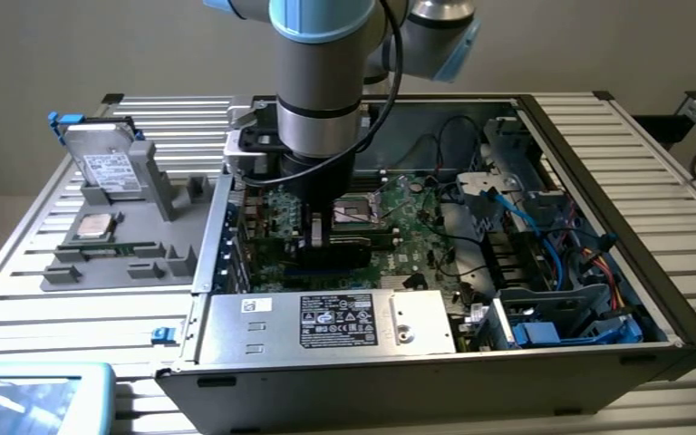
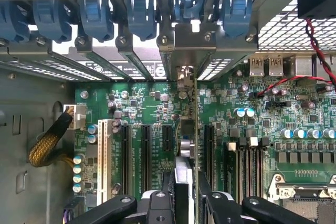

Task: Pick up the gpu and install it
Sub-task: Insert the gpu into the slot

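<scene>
The gpu [image 2: 195, 129] shows edge-on in the wrist view as a thin upright card. It stands over a black expansion slot of the green motherboard [image 2: 142, 108], with its metal bracket [image 2: 191, 40] up against the rear slot openings of the case. My gripper [image 2: 186, 203] is shut on the card, one dark finger [image 2: 160, 205] on each side of it. In the exterior view the gripper [image 1: 319, 237] reaches straight down into the open computer case [image 1: 638, 272], low over the motherboard [image 1: 409, 245] near the case's side wall at the exterior view's left.
A grey fixture tray [image 1: 185, 263] at the exterior view's left holds a silver hard drive [image 1: 109, 168], a processor chip [image 1: 91, 227] and a memory stick [image 1: 130, 248]. The power supply [image 1: 323, 322] fills the case's near side. Blue cables [image 1: 554, 227] and drive bays crowd the exterior view's right.
</scene>
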Action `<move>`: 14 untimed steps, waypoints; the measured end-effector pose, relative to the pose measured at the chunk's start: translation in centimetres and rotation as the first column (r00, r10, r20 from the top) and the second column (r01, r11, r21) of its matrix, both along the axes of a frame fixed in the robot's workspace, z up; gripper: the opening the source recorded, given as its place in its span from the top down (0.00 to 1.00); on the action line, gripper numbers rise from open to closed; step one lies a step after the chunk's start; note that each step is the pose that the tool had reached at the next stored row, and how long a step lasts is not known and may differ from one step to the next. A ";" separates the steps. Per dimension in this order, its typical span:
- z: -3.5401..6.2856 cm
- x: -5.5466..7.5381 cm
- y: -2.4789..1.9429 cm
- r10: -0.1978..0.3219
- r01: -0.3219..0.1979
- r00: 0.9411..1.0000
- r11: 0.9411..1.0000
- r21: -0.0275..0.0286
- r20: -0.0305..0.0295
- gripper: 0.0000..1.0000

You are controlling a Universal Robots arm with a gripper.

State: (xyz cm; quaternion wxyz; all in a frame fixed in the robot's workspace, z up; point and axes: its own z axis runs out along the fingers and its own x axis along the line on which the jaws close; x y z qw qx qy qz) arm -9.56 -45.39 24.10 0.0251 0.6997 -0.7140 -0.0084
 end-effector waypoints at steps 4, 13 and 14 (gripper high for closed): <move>0.00 0.0 0.00 0.000 0.000 1.000 1.000 0.000 0.000 0.72; 0.00 0.0 -0.10 0.001 -0.001 1.000 1.000 0.002 0.000 0.72; -0.01 0.0 -0.10 0.001 -0.001 1.000 1.000 0.002 0.000 0.72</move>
